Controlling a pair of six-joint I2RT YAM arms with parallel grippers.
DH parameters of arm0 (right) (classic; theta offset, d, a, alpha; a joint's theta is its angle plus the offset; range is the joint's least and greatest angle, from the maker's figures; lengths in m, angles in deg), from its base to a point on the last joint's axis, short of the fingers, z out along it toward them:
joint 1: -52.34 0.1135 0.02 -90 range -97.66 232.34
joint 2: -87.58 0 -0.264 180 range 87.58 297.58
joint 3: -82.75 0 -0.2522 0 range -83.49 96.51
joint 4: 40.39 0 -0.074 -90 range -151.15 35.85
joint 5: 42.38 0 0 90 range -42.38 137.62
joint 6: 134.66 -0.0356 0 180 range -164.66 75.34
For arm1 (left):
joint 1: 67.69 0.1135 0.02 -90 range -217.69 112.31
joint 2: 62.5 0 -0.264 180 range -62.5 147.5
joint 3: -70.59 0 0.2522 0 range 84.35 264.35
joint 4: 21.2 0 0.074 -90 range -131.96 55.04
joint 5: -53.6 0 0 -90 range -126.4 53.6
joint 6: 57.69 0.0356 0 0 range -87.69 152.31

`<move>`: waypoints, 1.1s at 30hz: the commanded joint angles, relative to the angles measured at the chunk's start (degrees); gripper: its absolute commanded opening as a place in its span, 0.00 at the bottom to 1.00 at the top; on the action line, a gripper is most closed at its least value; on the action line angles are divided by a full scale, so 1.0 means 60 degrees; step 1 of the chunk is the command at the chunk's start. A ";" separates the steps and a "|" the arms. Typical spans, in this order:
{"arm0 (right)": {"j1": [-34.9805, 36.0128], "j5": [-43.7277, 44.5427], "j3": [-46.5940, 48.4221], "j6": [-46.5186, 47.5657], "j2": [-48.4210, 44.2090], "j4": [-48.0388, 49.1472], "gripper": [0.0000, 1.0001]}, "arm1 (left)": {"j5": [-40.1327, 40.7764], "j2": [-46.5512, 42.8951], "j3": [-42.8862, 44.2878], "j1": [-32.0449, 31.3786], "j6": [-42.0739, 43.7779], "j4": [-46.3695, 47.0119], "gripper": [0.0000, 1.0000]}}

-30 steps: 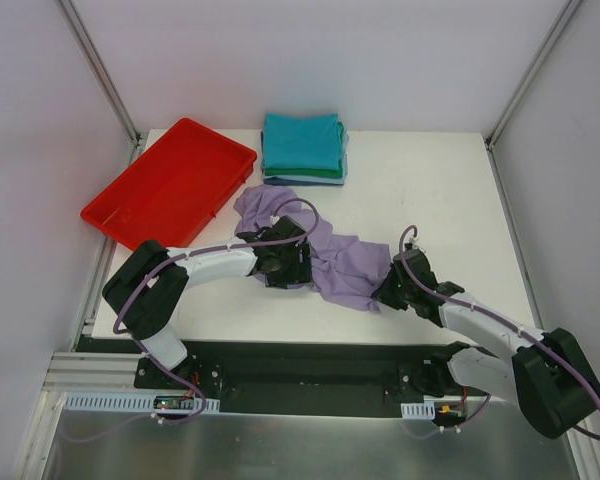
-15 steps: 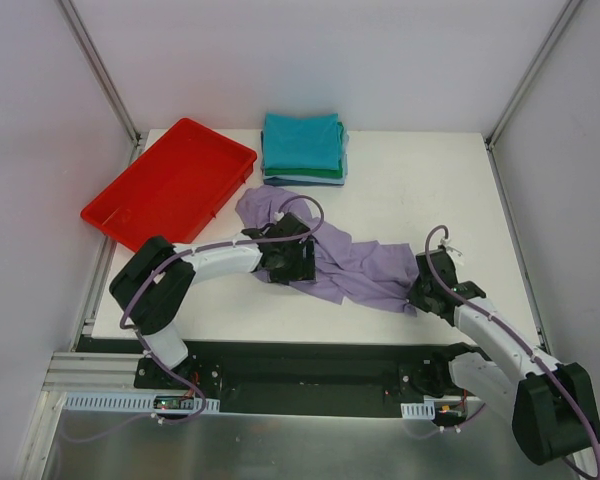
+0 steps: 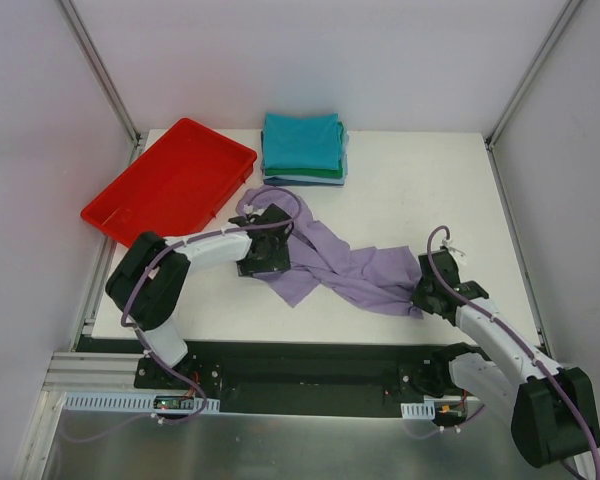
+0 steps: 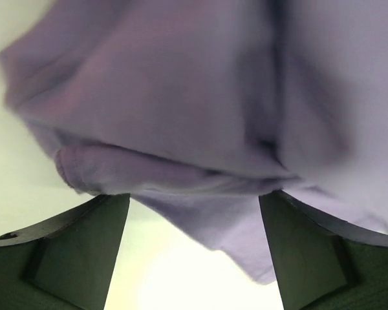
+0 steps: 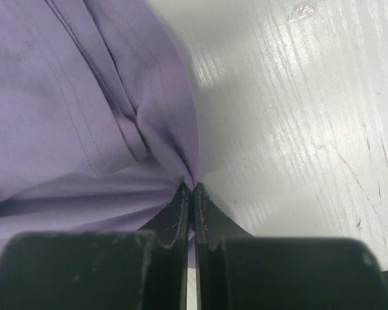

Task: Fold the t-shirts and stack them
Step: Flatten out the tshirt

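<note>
The purple shirt (image 3: pixel 345 268) lies in the middle of the white table (image 3: pixel 420 190). It is soft, thin cloth, all crumpled and pulled out into a long, twisty band. The band runs from up on the left down to the right. It has lots of folds and wrinkles, and in the right wrist view you can see neat lines of stitching along a hem of the purple shirt (image 5: pixel 84 110).

Behind it, at the far edge of the table, sits a stack of folded shirts (image 3: pixel 302 160). They make a tidy square pile. The teal shirt (image 3: pixel 300 140) is on top, and thin green and pale blue edges peek out under it. One end of the purple shirt comes close to this pile.

The left pincer (image 3: pixel 275 252) rests over the left end of the purple shirt. In its own view the left pincer (image 4: pixel 194 258) has its two dark fingers (image 4: pixel 77 252) spread wide apart, and the purple shirt (image 4: pixel 200 97) bunches up in front of them, not squeezed. The left arm is bent like an elbow and reaches sideways, low over the table.

The right pincer (image 3: pixel 428 293) is at the other end. The right pincer (image 5: pixel 193 190) is pressed tight, pinching a little fold of purple cloth. Its arm stretches long and low from the near right corner.

A shiny red tray (image 3: pixel 170 190) of hard plastic sits at the far left.
</note>
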 commanded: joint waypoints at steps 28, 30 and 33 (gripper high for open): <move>-0.0129 -0.0857 0.0092 0.0903 -0.0772 0.0220 0.01 | -0.1935 -0.2129 -0.1195 -0.1051 -0.0274 -0.1119 0.87; -0.0114 -0.0886 0.0049 0.0918 -0.0816 0.0220 0.01 | -0.1849 -0.1865 -0.1268 -0.1125 -0.0289 -0.1119 0.85; -0.0114 -0.0887 -0.0025 0.0889 -0.0903 0.0264 0.01 | -0.1585 -0.1426 -0.1342 -0.1140 -0.0376 -0.1134 0.77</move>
